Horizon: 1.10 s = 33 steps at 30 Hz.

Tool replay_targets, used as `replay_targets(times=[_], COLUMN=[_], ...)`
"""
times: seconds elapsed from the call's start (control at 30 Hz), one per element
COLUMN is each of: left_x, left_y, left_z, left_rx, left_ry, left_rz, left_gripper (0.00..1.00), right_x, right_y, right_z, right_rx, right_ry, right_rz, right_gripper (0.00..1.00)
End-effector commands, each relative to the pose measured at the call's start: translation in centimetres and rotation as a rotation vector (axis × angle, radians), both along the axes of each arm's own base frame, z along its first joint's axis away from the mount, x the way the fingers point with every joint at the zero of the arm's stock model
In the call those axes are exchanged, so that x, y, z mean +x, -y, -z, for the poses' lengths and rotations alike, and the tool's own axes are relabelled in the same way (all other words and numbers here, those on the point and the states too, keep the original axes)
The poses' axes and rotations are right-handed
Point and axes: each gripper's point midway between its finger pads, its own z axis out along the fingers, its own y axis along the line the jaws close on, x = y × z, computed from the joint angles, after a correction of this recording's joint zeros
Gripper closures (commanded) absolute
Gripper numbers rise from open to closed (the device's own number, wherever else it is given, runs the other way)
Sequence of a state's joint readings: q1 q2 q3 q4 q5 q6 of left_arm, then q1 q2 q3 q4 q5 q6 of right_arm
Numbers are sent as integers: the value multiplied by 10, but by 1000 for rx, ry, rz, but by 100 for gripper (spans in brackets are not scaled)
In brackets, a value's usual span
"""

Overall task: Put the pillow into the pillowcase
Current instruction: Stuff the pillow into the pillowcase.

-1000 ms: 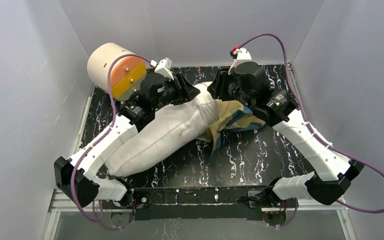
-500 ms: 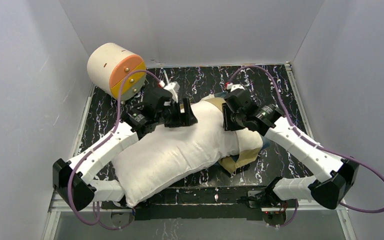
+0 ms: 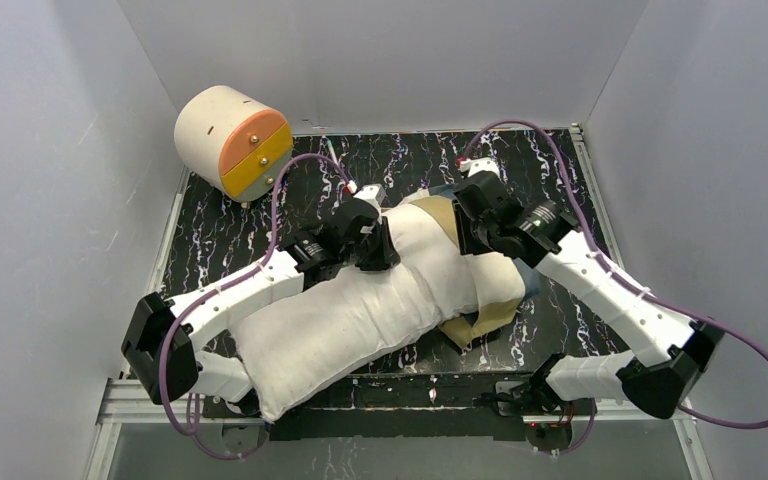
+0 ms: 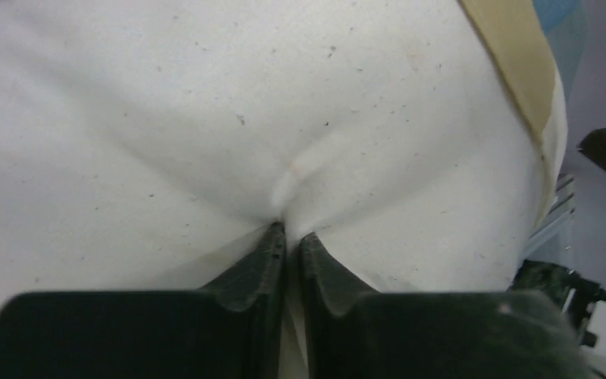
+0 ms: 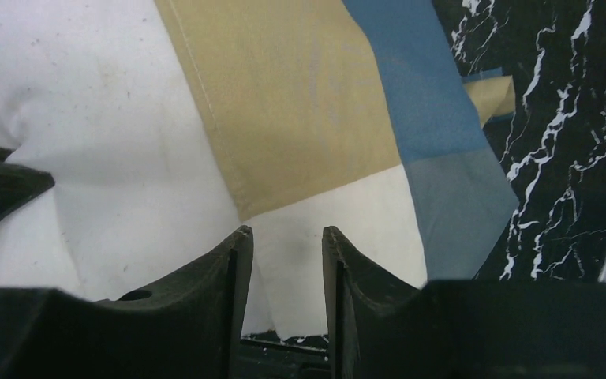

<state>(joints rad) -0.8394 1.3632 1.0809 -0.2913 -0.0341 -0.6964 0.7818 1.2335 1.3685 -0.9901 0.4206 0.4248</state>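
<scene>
**Q:** Two grippers meet at the far end of the pillow (image 3: pixel 360 310). What does each one hold?

**A:** Left gripper (image 4: pixel 290 233): jaws all but together, nipping a small pucker of the pillow's white cover. Right gripper (image 5: pixel 284 233): jaws parted, poised over the hem where the tan and cream blocks of the pillowcase (image 5: pixel 300 103) meet. Nothing is seen clamped between them.

**Q:** Where do the two cloths lie?

**A:** The pillow runs diagonally across the table (image 3: pixel 520 170), its near corner at the front edge on the left and its far end toward the right arm. The pillowcase lies over the top of that far end only. Most of the pillow is bare, so the task is judged barely begun.

**Q:** How is the present step best done?

**A:** Probably thus: the right jaws close on the upper layer of the hem alone, not both layers, so that the mouth opens. The left pinch is shallow and on loose cover, so it may slip. Any push should be slow and along the pillow's length, feeding a corner in while the right arm draws the hem over it. Whether the mouth faces the pillow cannot be told from these views.
</scene>
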Motion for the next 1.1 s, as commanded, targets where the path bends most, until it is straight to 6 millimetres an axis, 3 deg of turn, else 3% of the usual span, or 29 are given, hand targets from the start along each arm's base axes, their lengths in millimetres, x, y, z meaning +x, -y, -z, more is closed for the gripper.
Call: replay_targets(times=[0.0, 0.23, 0.6, 0.67, 0.73, 0.87, 0.93, 1.07], left_x=[15, 23, 27, 28, 29, 34, 40, 54], left_y=[5, 10, 10, 8, 7, 10, 13, 16], left_z=[-4, -16, -21, -22, -24, -32, -43, -66], left_rx=[-32, -72, -95, -93, -94, -124, -145, -182], left_ry=[52, 79, 101, 106, 112, 129, 148, 194], left_rz=[-60, -86, -112, -119, -127, -147, -163, -215], left_gripper=[99, 100, 100, 100, 100, 100, 100, 100], right_x=[39, 59, 63, 64, 66, 69, 67, 55], right_y=[-3, -36, -47, -43, -38, -43, -56, -107], right_z=[-20, -12, 15, 18, 19, 4, -8, -48], right_rx=[-76, -31, -37, -65, -94, -74, -20, 197], right_ry=[135, 119, 71, 64, 64, 88, 85, 91], right_rz=[1, -108, -166, -152, -137, -159, -207, -349], right_gripper=[54, 55, 53, 57, 69, 99, 99, 99])
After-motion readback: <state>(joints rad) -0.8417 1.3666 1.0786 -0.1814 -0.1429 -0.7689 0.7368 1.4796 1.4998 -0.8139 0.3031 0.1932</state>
